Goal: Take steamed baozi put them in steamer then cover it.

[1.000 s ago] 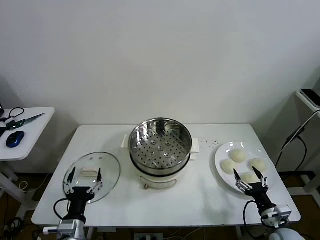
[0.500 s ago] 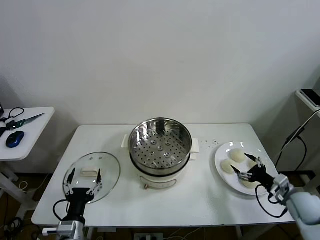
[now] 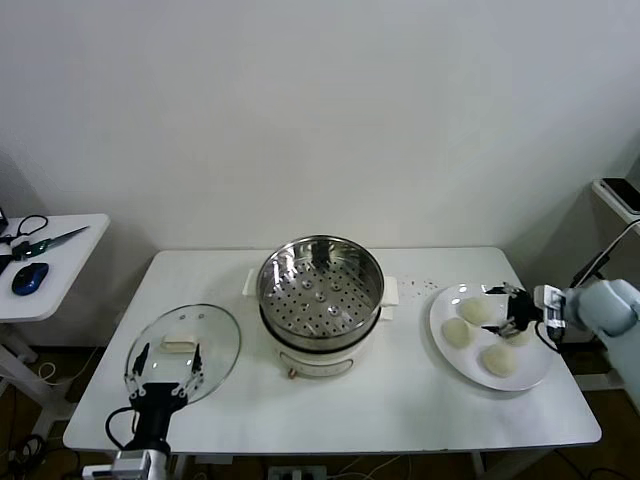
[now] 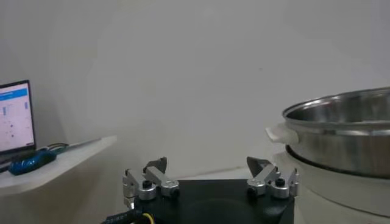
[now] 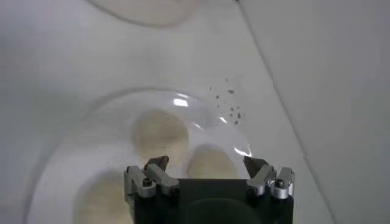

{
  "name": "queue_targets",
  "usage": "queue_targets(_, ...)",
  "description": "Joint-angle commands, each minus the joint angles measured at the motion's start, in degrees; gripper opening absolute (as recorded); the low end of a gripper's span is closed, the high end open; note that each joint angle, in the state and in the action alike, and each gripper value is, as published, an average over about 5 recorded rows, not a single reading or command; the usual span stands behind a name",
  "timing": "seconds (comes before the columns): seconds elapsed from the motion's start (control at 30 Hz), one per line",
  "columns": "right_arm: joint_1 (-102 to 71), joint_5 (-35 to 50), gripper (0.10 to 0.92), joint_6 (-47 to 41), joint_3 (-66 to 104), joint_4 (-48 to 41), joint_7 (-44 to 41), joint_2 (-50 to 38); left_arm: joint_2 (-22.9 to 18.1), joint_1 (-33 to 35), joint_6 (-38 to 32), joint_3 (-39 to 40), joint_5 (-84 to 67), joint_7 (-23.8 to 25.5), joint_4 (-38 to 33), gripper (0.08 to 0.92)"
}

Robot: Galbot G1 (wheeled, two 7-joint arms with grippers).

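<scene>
Head view: steamer (image 3: 321, 292) at the middle of the white counter (image 3: 400, 395), its perforated steel basket uncovered on a cream-white cooker base. Cover (image 3: 184, 352) lying flat on the counter on the robot's left of the steamer, handle up. Left tool (image 3: 166, 379) raised at the counter's near edge, over the near rim of the cover, fingers apart and holding nothing. White plate (image 3: 449, 354) on the robot's right of the steamer, carrying the steamed baozi (image 3: 473, 310); three buns show clearly, and the right tool (image 3: 510, 311) hangs over the plate's far right part, fingers apart, just above the place of a fourth bun that it mostly hides. Small side table (image 3: 60, 268) beyond the counter's left end with a blue mouse (image 3: 30, 277) and scissors (image 3: 40, 243).

Left wrist view: left tool (image 4: 210, 181) with both fingers spread and nothing between them; steamer (image 4: 338, 131) rim and side handle beyond it; a lit screen (image 4: 14, 115) on the side table.

Right wrist view: right tool (image 5: 207, 173) spread above the plate (image 5: 52, 176), with the steamed baozi (image 5: 159, 135) directly below the fingers; whether the fingers touch a bun cannot be told. Dark specks (image 5: 228, 102) lie on the counter just beyond the plate's rim.
</scene>
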Motion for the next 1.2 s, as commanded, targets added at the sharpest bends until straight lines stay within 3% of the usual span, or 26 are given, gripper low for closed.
queue_targets(0.03,21.3,-4.7,0.823,1.8,-22.3,-10.8,-5.8,0.6,0.2,0.2,-0.2,-0.1,-1.3,-0.1,0.1,0.823)
queue_targets(0.6,22.6,-8.8,0.823,3.9,-26.0,-27.2,-5.4,17.2,0.5,-2.6,1.6,-1.6,-2.1,0.1,1.2,0.823)
queue_targets(1.07,21.3,-10.6,0.823,5.1,-25.7,-33.5,-5.4,21.7,0.8,-3.6,2.2,-2.4,-2.1,0.2,1.9,0.823)
queue_targets(1.2,21.2,-11.2,0.779,5.3,-25.3,-34.1,-5.6,22.2,0.8,-3.8,2.3,-2.4,-1.9,0.1,2.0,0.823)
